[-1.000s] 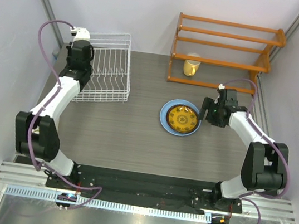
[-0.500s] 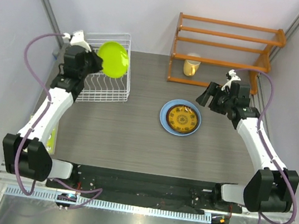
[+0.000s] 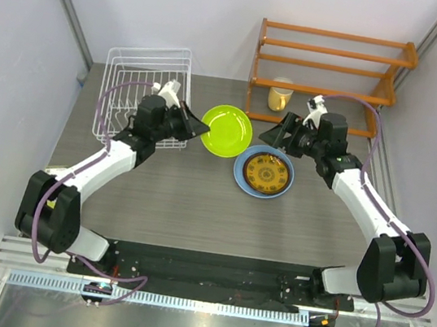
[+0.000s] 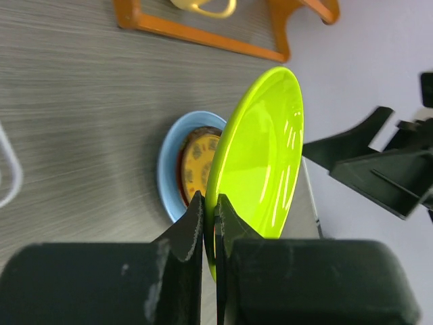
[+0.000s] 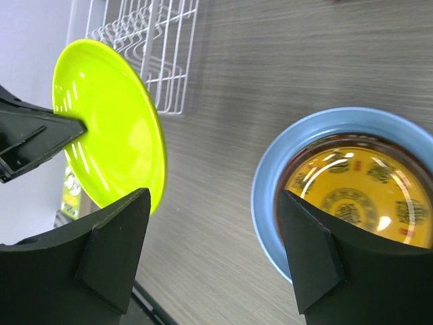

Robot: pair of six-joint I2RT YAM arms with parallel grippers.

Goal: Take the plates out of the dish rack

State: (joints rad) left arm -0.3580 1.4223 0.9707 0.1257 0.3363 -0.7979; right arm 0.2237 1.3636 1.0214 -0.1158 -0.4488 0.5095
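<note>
- The left gripper [image 4: 208, 203] is clenched on the rim of the lime green plate [image 4: 260, 169], one finger on each face, with the plate held out at a tilt beyond the fingertips.
- The right gripper [image 5: 214, 203] is spread wide and grasps nothing. The lime green plate is just off its left finger [image 5: 115, 250].
- Under and just right of the right jaws lies the light blue plate [image 5: 264, 203], flat on the table. The dark red plate [image 5: 308, 145] and the amber-yellow plate [image 5: 352, 189] are stacked in it.
- The left arm stretches from its base out over the table, with the wrist turned toward the right arm.
- The right arm runs up the right side, its wrist bent in toward the left gripper, so that the two grippers face each other.
- Behind the left gripper stands the white dish rack [image 3: 145, 78].
- The table [image 3: 180, 199] is grey wood grain.
- Beyond the right gripper, an orange shelf [image 3: 332, 65] with a yellow mug [image 3: 279, 96] stands against pale walls.
</note>
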